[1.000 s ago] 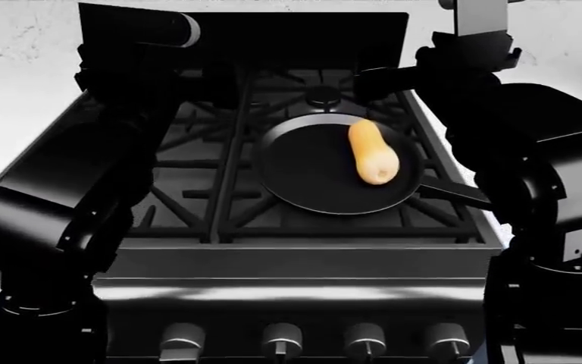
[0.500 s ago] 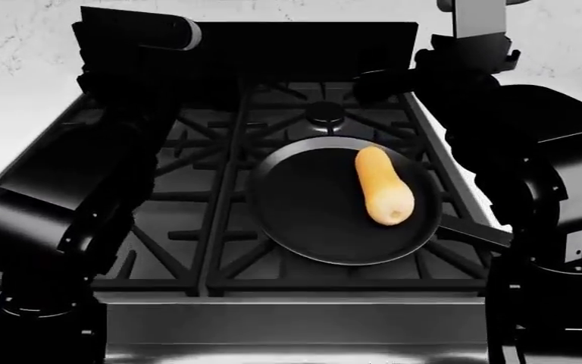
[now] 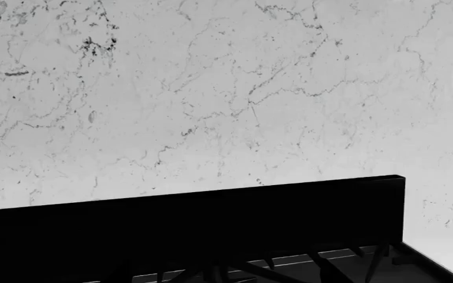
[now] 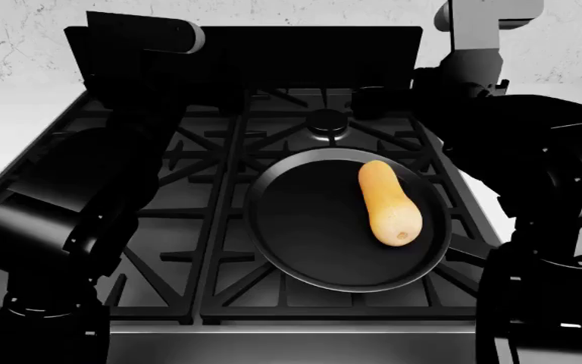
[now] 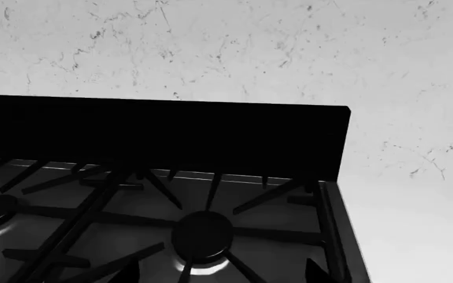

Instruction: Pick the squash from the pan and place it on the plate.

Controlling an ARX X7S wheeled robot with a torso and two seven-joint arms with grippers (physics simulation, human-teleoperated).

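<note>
While we look down from the head camera, nearest to us sit our two bulky black arms, the left arm (image 4: pixel 64 220) low at one side and the right arm (image 4: pixel 554 197) at the other, both reaching forward over the stove (image 4: pixel 200 250). Neither pincer shows clearly in any view, so we cannot tell whether either one is apart or together.

Just beyond the front edge of the stove, the pan (image 4: pixel 301 227) rests on the black grates over the right-hand burners, its handle (image 4: pixel 468 246) running toward our right arm and partly hidden by it. Inside the pan lies the squash (image 4: pixel 387 203), on its side, toward the pan's right half, with its thicker end nearer to us and its narrow end pointing away. It touches nothing but the pan.

Farther back we see a round burner cap (image 4: pixel 326 121) behind the pan, then the raised black back panel (image 4: pixel 311 45) of the stove. Our wrist cameras show that same panel (image 3: pixel 187 230) and a burner (image 5: pixel 203 236) from close by. Behind everything stands a pale marbled wall (image 5: pixel 226 47).
</note>
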